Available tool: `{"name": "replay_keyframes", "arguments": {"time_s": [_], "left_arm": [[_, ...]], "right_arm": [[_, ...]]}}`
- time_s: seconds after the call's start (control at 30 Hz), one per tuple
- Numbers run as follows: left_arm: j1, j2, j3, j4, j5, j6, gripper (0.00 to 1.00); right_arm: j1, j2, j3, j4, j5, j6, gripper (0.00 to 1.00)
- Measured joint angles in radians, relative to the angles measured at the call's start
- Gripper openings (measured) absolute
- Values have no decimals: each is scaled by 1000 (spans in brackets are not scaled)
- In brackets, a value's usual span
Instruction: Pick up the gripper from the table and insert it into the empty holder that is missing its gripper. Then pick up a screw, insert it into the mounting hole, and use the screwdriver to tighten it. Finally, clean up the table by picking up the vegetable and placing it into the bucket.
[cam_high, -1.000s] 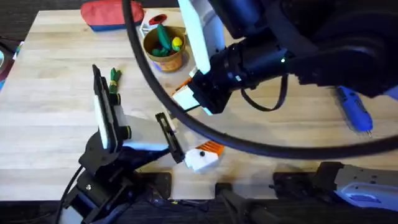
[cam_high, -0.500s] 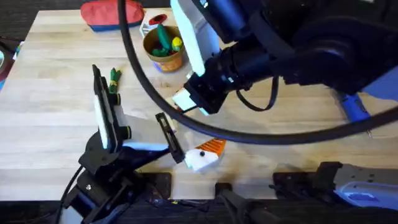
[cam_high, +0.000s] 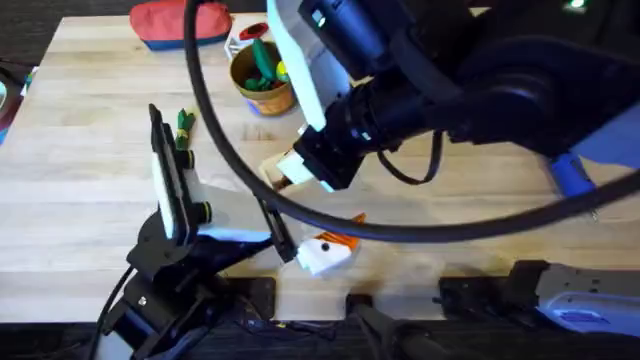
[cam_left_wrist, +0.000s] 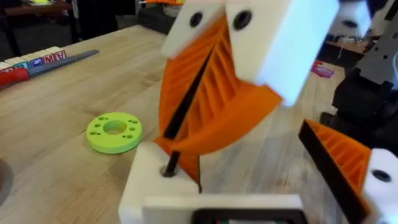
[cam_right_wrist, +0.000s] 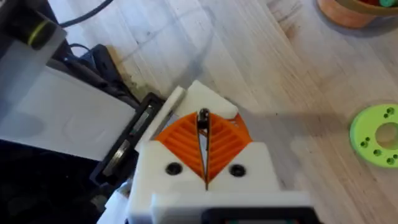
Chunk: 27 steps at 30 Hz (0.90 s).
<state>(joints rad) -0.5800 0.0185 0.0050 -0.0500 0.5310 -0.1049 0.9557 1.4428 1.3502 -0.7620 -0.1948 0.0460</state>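
The tabletop (cam_high: 90, 190) carries the bucket (cam_high: 265, 85) at the far middle, with green and yellow toys inside. The vegetable (cam_high: 184, 129) lies left of it. The right hand (cam_right_wrist: 204, 146) pinches a screw (cam_right_wrist: 203, 119) over the empty holder (cam_left_wrist: 152, 180). The left hand's (cam_left_wrist: 249, 186) state I cannot tell. No writing is readable.

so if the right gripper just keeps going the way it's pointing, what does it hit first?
Likely the cream-white holder block on the left gripper. The right gripper, pads pinching a thin dark screw, aims straight at it. The remaining gap is hard to judge.
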Motion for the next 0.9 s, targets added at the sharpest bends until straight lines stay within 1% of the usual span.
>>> {"name": "replay_keyframes", "arguments": {"time_s": [0.2,0.9], "left_arm": [[0,0,0,-1,-13,-8,985],[0,0,0,-1,-11,-7,987]], "right_arm": [[3,25,0,3,9,0,3],[3,28,0,29,14,-1,3]]}}
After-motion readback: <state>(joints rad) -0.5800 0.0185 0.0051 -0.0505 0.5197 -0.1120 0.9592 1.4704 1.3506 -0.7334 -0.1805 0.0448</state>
